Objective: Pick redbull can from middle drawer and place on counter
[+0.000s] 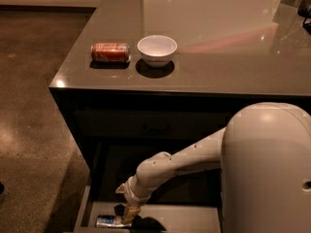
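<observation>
**A:** Risk check wanted here. The silver can is seen lying on its side at the near left of the open drawer's pale floor. The claw is held right at the can's right end, pointed down. The claw is partly open, tbh.

**B:** Biggest worry is probably a roll. A round can lying flat can be nudged leftward if it's touched off-centre, and then it'd be pushed toward the drawer's left wall instead of being caught. Only the end seems to be covered, so a skewed grip could be gotten and the can might be tipped out on the lift.

**A:** And the way up?

**B:** The arm is stretched in below the dark edge of the worktop, so the can could be knocked against that edge if it's brought in too low. Up top, the near left is taken by the red soda can and the white bowl. Those could be bumped unless a drop spot is picked to the right or farther back.
</observation>
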You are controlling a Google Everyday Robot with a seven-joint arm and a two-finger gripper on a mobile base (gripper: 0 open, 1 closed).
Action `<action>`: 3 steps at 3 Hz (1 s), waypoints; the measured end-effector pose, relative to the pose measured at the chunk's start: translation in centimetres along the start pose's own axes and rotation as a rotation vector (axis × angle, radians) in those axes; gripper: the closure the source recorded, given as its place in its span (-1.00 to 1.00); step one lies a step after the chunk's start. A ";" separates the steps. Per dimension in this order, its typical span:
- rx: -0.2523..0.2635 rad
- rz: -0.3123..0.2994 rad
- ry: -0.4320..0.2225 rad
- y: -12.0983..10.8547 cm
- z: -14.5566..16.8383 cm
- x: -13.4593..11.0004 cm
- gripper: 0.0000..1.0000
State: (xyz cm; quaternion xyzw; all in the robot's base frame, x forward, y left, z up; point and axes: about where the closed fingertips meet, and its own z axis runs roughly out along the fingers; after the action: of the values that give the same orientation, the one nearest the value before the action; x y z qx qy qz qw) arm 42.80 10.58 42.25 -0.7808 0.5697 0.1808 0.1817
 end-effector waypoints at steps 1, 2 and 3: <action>-0.002 -0.002 0.000 0.2 1.1 0.5 -0.36; -0.004 0.014 0.004 0.8 1.8 1.2 -0.34; -0.005 0.026 0.010 1.4 2.4 1.7 -0.34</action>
State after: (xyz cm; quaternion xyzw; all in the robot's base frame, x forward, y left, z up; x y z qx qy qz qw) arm 41.75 9.98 39.27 -0.7747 0.5803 0.1806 0.1743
